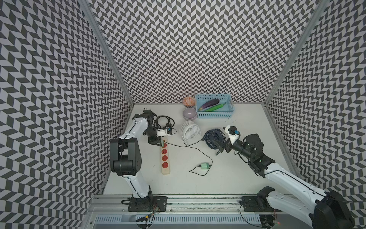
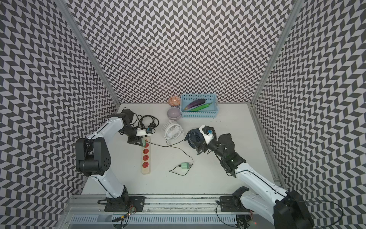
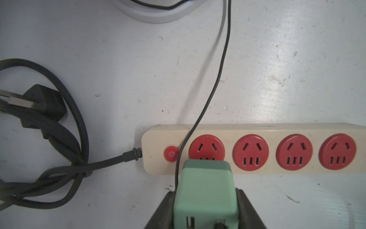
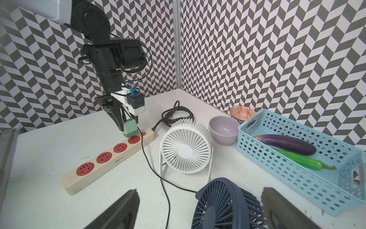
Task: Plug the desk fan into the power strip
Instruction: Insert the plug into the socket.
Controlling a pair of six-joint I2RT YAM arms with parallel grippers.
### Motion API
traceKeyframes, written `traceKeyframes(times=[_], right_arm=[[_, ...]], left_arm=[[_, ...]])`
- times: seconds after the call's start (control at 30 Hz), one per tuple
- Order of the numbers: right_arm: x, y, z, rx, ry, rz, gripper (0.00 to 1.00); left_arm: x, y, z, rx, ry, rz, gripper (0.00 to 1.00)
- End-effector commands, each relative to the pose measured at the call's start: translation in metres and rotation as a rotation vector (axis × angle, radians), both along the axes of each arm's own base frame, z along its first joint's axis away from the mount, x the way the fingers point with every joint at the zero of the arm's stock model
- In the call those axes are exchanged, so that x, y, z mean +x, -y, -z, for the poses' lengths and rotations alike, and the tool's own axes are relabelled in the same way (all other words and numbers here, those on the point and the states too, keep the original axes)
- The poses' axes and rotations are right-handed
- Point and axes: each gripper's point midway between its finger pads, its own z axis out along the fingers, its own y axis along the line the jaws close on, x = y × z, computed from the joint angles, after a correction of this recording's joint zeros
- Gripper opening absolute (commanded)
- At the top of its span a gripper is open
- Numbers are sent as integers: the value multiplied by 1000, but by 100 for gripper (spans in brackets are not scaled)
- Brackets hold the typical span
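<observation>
Left of centre in both top views, the power strip lies flat on the white table, running up and down the frame. It is a long cream plastic bar with rounded ends, four round red slotted sockets and a thick black cord coiled beyond its upper end. It looks rigid and light, so it will probably skid on the smooth top unless pressed straight down.

At that upper end the left gripper is clamped on a green adapter. It holds the adapter by its two flat sides over the socket beside the red switch. Whether the prongs are seated cannot be told. The adapter is a small matte block with rounded corners, hard and light, and the side grip suits it. Its thin black cord is limp.

The cord passes a white fan with a ribbed plastic cage and seems to reach the dark blue fan. A second green adapter lies loose below them.

At the right, the right gripper has its jaws spread wide at the blue fan. Contact cannot be told.
</observation>
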Motion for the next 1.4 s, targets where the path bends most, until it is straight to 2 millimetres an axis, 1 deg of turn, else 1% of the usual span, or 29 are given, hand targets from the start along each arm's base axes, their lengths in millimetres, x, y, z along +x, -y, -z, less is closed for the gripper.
traceKeyframes(times=[0.0, 0.27, 0.33, 0.4, 0.5, 0.57, 0.67, 0.77, 0.9, 1.03, 1.17, 1.37], right_arm=[[5, 2, -11, 9, 36, 14, 100], [3, 2, -12, 13, 40, 12, 100], [3, 2, -12, 13, 39, 10, 100], [4, 2, -13, 7, 43, 14, 100], [3, 4, -14, 12, 49, 22, 100], [2, 5, -11, 13, 46, 23, 100], [1, 6, -12, 10, 51, 28, 100], [1, 7, -12, 14, 57, 33, 100], [2, 7, -11, 11, 54, 34, 100], [2, 7, -9, 25, 50, 34, 100], [4, 6, -9, 13, 48, 33, 100], [3, 7, -7, 15, 41, 40, 100]], left_arm=[[4, 6, 38, 53, -30, 8, 0], [-4, 9, 53, 110, -70, 23, 0], [-5, 11, 55, 129, -78, 18, 0], [-4, 15, 54, 112, -77, 13, 0], [-9, 19, 59, 100, -89, 23, 0], [-12, 19, 64, 125, -98, 20, 0], [-20, 20, 66, 126, -104, 24, 0], [-27, 14, 70, 138, -110, 26, 0], [-26, 1, 69, 134, -101, -25, 0], [-30, -2, 72, 131, -64, -24, 0], [-22, 5, 73, 94, -65, -30, 0], [-5, 11, 86, 98, -97, -40, 0]])
